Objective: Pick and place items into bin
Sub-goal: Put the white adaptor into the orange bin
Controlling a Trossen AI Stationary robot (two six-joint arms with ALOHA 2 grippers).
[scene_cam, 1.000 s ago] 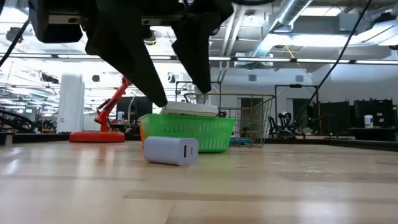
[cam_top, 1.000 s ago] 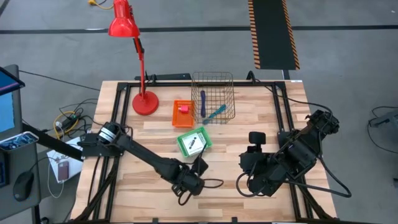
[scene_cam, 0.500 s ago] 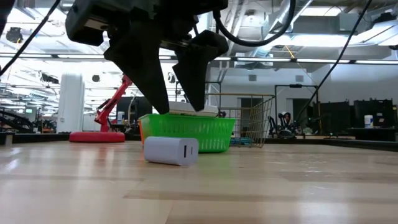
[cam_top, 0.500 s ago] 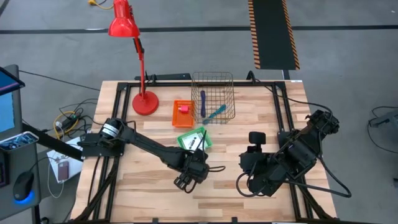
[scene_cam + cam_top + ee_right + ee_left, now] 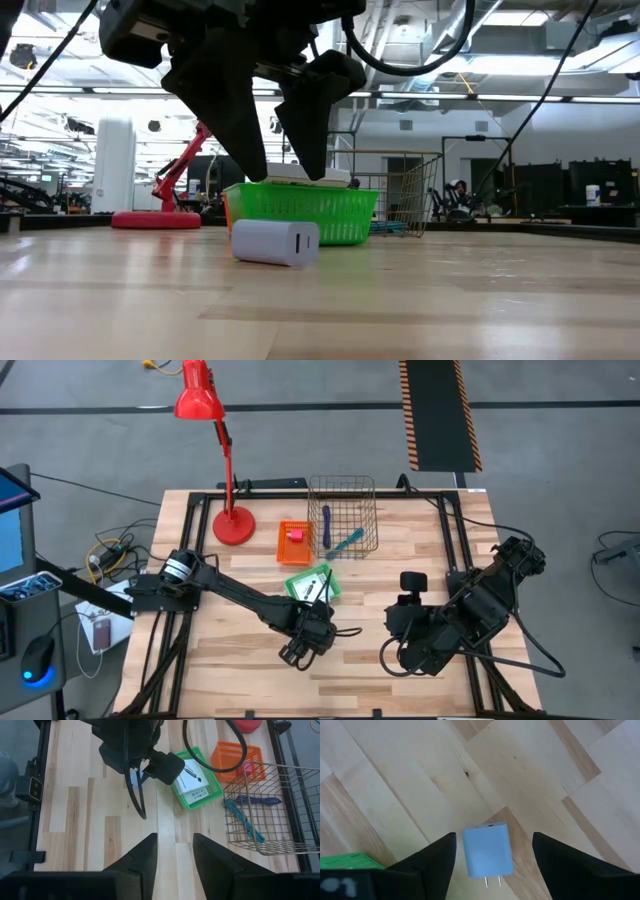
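A pale lavender block with two metal prongs [image 5: 487,850] lies flat on the wood [image 5: 275,243]; my left gripper hides it in the high view. My left gripper [image 5: 312,624] [image 5: 285,178] [image 5: 494,836] hangs open above the block, one finger on each side and clear of it. A green basket [image 5: 313,586] just beyond holds a white card pack [image 5: 192,779]. The wire bin [image 5: 343,515] holds a purple cord bundle and a teal cord bundle. A pink block [image 5: 296,535] sits in an orange basket [image 5: 295,542]. My right gripper [image 5: 398,652] [image 5: 175,865] waits mostly shut near the table's right near corner.
A red desk lamp [image 5: 215,440] stands with its round base [image 5: 233,525] at the far left of the table, beside the orange basket. A black cable [image 5: 345,630] loops off my left gripper. Bare wood [image 5: 250,660] lies along the near edge, left of my left gripper.
My left gripper has shifted only slightly and still stands over the lavender block. It has stayed open. The block has not moved.
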